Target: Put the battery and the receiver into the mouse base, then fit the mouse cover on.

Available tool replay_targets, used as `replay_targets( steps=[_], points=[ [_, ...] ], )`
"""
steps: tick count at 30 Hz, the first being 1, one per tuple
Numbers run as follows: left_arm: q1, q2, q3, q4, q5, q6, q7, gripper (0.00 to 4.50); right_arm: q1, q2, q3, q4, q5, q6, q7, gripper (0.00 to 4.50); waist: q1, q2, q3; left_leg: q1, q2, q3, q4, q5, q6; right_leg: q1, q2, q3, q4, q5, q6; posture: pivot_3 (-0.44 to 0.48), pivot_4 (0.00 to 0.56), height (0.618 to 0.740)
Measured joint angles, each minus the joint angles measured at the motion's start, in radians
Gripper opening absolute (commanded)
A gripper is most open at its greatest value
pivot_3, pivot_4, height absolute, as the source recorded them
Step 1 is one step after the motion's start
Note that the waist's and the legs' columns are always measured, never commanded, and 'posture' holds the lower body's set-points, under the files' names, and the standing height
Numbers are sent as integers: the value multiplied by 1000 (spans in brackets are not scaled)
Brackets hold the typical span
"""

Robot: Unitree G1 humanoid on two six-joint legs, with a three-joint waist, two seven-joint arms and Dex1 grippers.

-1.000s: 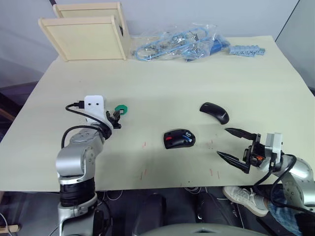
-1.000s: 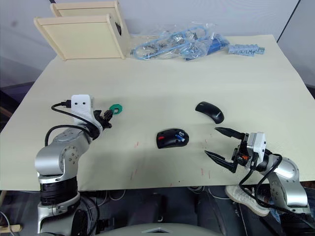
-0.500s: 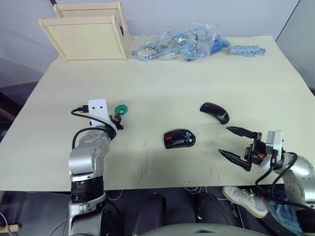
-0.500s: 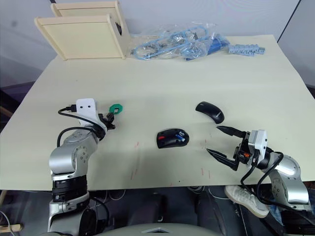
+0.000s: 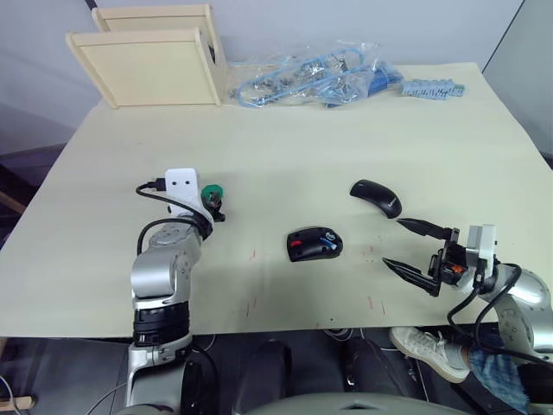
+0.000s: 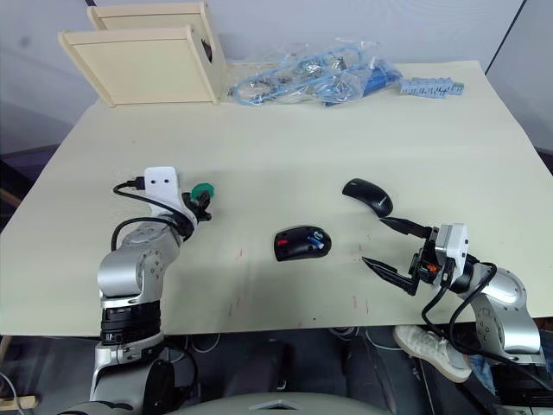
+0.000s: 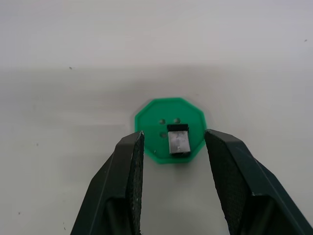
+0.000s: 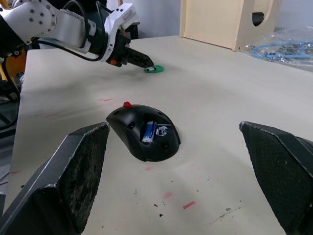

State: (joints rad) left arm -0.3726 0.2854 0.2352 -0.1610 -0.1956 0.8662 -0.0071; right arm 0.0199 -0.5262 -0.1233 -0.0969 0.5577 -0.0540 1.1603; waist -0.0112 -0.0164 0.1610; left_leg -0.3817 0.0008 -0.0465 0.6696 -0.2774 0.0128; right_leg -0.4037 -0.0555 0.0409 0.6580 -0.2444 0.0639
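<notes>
While the left tool [image 7: 171, 161] hangs low over the cream table [image 5: 285, 138], its two black fingers stand apart on either side of the tiny grey square receiver [image 7: 178, 140], which lies on a flat green octagonal disc [image 7: 151, 128] — neither finger touches it. Near the table's middle sits the black oval mouse base [image 5: 314, 244] with its red patch, and the small blue-and-white cylindrical battery [image 8: 149, 131] already lies in its recessed compartment. Just beyond it towards the robot's right, apart from it, rests the thin glossy black curved mouse cover [image 5: 377, 197]. The right tool [image 5: 416, 248] hovers near the table's front edge on the right, fingers spread wide and empty — pointing towards the mouse base. At the far edge stand a pale wooden rack [image 5: 147, 54] and a clear bag of blue cables [image 5: 315, 73].
</notes>
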Motion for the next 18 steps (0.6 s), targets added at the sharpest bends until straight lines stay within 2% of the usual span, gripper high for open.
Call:
replay_targets(
  steps=[7, 10, 18],
  points=[
    [-16, -7, 0, 26, 13, -11, 2, 2103, 1, 0, 0, -1, 0, 5, -11, 4500, 0, 0, 0, 0, 0, 0, 0, 0, 0, 0, 0, 0, 0, 0, 0, 0, 150, 740],
    [-16, -11, 0, 26, 13, -12, 2, 1193, 2, 0, 0, -3, 0, 5, -12, 4500, 0, 0, 0, 0, 0, 0, 0, 0, 0, 0, 0, 0, 0, 0, 0, 0, 150, 740],
    [-16, -15, -1, 26, 17, -12, 3, 1193, 4, 0, 0, -7, -1, 6, -17, 4500, 0, 0, 0, 0, 0, 0, 0, 0, 0, 0, 0, 0, 0, 0, 0, 0, 150, 740]
  ],
)
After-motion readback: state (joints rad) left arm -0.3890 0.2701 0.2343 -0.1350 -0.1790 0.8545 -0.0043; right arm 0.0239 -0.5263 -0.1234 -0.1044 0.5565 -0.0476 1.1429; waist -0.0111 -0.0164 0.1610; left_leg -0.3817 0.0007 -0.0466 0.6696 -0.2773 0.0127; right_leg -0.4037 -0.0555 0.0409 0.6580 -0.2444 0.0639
